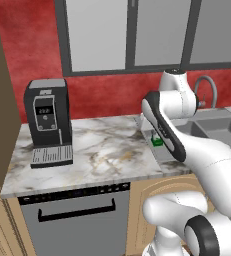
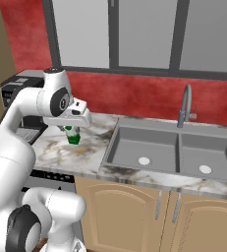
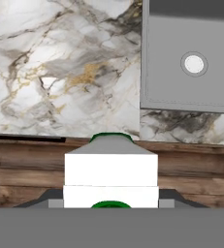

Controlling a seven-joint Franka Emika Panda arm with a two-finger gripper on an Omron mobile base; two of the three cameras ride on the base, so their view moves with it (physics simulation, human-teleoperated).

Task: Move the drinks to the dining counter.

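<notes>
My gripper is shut on the small green-and-white carton, one of the drinks, and holds it in the air just off the front edge of the marble worktop, just left of the sink. The left base view shows only a green corner of the carton past my forearm. In the hand view the carton stands white with a green top between the two dark fingertips. The dining counter is out of view.
A black coffee machine stands at the worktop's left end. The grey double sink with its faucet lies to the right. A dishwasher front sits under the worktop, with wooden floor in front.
</notes>
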